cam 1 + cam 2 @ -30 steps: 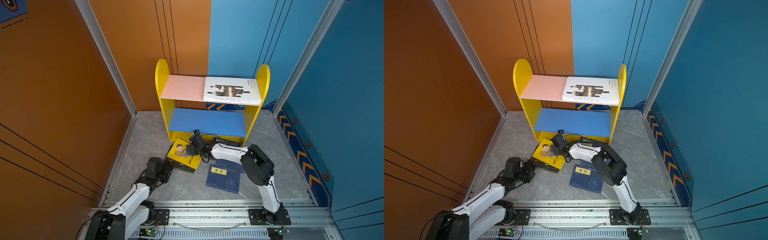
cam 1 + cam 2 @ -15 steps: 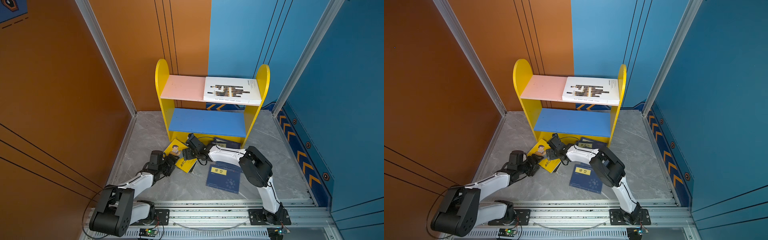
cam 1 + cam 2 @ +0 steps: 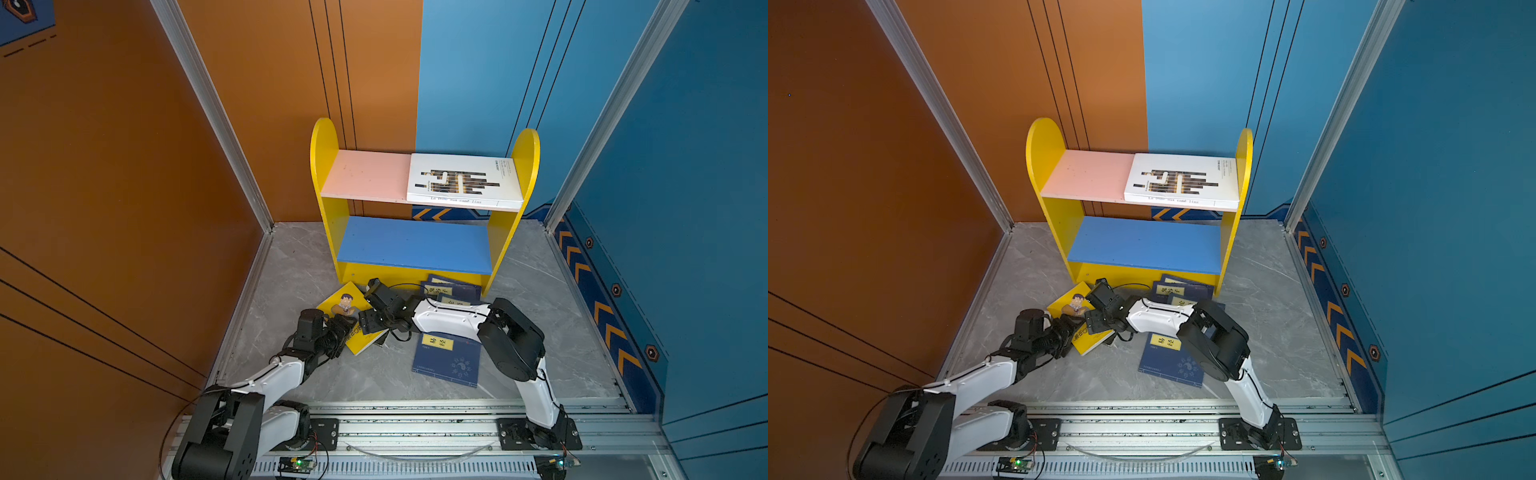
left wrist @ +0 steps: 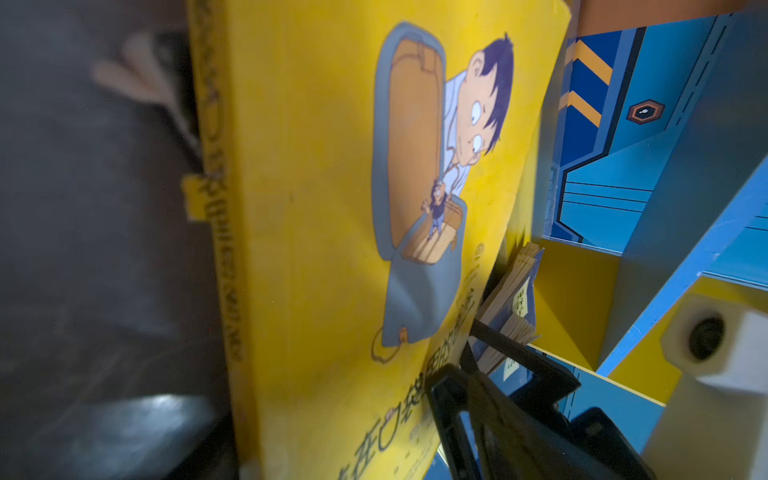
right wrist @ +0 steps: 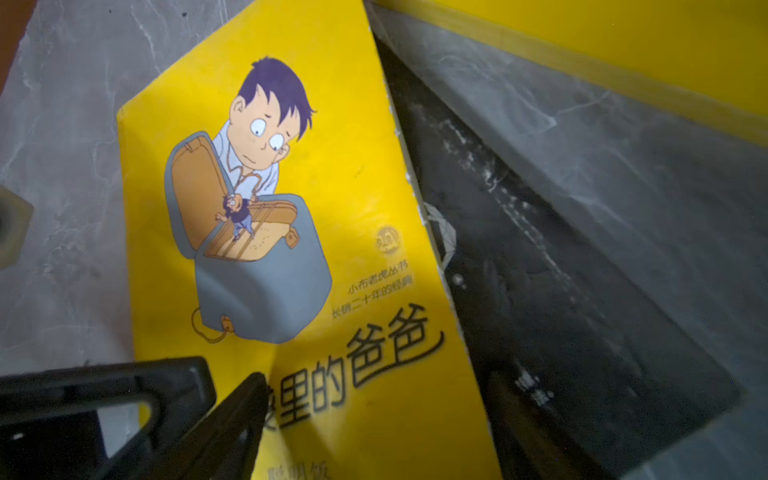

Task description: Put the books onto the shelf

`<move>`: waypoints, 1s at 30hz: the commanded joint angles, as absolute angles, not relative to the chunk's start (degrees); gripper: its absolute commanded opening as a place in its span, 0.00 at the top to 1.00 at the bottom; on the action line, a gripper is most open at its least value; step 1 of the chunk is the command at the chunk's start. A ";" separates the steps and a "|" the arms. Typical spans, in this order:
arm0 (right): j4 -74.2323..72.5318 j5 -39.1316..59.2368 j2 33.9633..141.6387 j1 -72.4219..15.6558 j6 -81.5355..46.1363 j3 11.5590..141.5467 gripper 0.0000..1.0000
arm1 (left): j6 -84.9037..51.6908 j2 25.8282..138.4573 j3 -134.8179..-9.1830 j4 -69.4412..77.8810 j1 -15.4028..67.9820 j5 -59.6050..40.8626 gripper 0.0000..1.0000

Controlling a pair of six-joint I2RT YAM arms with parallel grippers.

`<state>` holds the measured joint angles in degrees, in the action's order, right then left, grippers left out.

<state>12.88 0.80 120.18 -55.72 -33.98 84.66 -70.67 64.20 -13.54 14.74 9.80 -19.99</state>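
The yellow book (image 3: pixel 347 305) (image 3: pixel 1075 305) with the cartoon man lies askew on the floor in front of the shelf (image 3: pixel 411 245) (image 3: pixel 1142 245), over a black book (image 5: pixel 561 332). My left gripper (image 3: pixel 347 328) (image 4: pixel 324 428) is open, its jaws on either side of that book's near edge. My right gripper (image 3: pixel 368 322) (image 5: pixel 378 424) is open over the cover (image 5: pixel 291 249), one finger (image 5: pixel 237 415) resting low on it. A large white book (image 3: pixel 461 180) (image 3: pixel 1179 180) lies on the pink upper board. One navy book (image 3: pixel 451 357) lies on the floor.
Three more navy books (image 3: pixel 453 289) (image 4: pixel 515 299) lie at the shelf's foot, partly under my right arm (image 3: pixel 511 340). An aluminium rail (image 3: pixel 415 419) runs along the front. An orange wall stands on the left, a blue one on the right.
The yellow book has slid left and turned. My left gripper has reached forward to its near edge, the right gripper has moved left over the cover, and both jaws have narrowed a little.
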 commanded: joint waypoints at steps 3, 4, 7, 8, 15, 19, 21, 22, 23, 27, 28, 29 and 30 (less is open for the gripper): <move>13.40 8.65 120.87 -55.15 -36.91 85.53 0.20 | -71.10 56.74 -11.11 7.99 9.96 -18.78 0.30; 13.55 9.25 120.99 -55.28 -36.83 85.91 0.21 | -71.10 55.23 -10.81 7.23 9.93 -18.81 0.29; 14.06 10.52 121.22 -55.43 -36.86 86.41 0.22 | -71.68 51.35 -9.91 5.09 9.59 -18.81 0.35; 14.04 10.86 121.23 -55.45 -36.91 86.48 0.22 | -71.95 50.29 -9.54 4.91 9.55 -18.86 0.37; 14.68 13.42 122.84 -55.66 -37.34 87.91 0.24 | -73.24 45.15 -6.36 7.19 9.11 -19.67 0.58; 15.10 14.81 123.92 -55.74 -37.45 89.17 0.26 | -73.83 42.97 -5.89 10.22 9.08 -20.96 0.65; 15.36 15.44 124.04 -55.81 -37.68 89.79 0.28 | -73.59 41.50 -6.44 10.32 8.99 -21.59 0.70; 15.34 15.76 123.92 -55.73 -37.88 90.04 0.28 | -73.46 40.94 -6.64 10.27 8.95 -21.89 0.72; 15.22 16.11 123.75 -55.72 -38.23 90.26 0.28 | -73.39 40.33 -7.04 10.23 8.88 -22.16 0.76; 14.16 17.48 123.22 -55.04 -39.50 91.13 0.28 | -72.92 38.56 -9.52 6.71 8.58 -22.19 0.89; 14.07 17.66 123.11 -54.86 -39.80 91.36 0.28 | -72.57 38.34 -10.21 5.54 8.51 -22.15 0.91; 13.98 17.80 123.00 -54.61 -40.09 91.40 0.28 | -71.98 38.09 -11.43 4.03 8.43 -22.12 0.93; 13.81 17.84 122.88 -54.29 -40.46 91.49 0.28 | -71.20 37.76 -12.61 2.45 8.22 -22.08 0.95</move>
